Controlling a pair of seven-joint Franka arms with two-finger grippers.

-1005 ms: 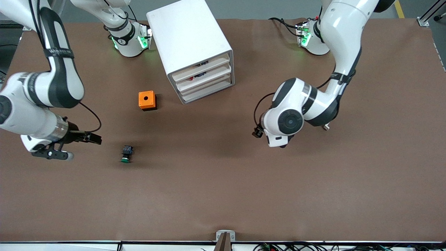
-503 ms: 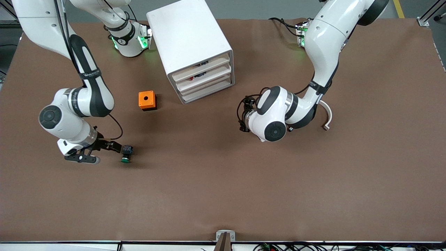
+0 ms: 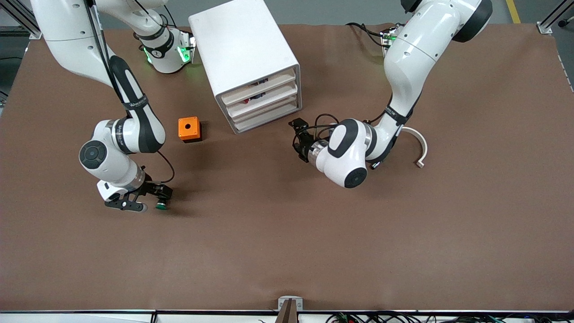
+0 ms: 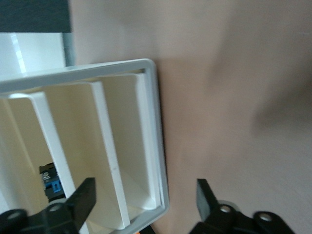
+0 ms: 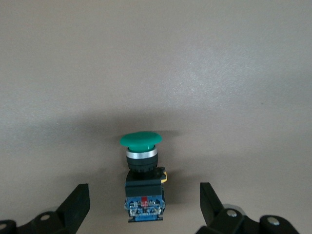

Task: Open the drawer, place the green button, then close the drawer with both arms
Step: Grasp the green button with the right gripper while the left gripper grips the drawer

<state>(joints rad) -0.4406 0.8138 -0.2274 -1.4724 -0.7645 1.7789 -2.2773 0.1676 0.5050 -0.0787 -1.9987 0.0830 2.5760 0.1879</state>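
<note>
1. Here, the white cabinet [image 3: 244, 58] stands on the brown counter [image 3: 287, 233] and serves as the landmark; its stacked trays face the front camera, and the drawer [image 3: 265, 115], one of the lower trays, sits pushed in.
2. The button [image 3: 161, 205] lies on its side on the counter, well nearer to the front camera than the cabinet and toward the right arm's end, its green cap pointing toward the front camera.
3. The right end effector [image 3: 158, 192] is low at the button, jaws spread; in the right wrist view its fingers [image 5: 75, 204] stand apart on either side of the button [image 5: 142, 178], not touching it.
4. The left end effector [image 3: 299, 139] is just beside the cabinet's drawer face, toward the left arm's end, with its fingers [image 4: 84, 200] spread wide and gripping nothing.
5. An orange box with a hole [image 3: 189, 128] sits near the cabinet, toward the right arm's end.
6. A white curved piece [image 3: 419, 146] lies on the counter, well apart from the cabinet toward the left arm's end.
</note>
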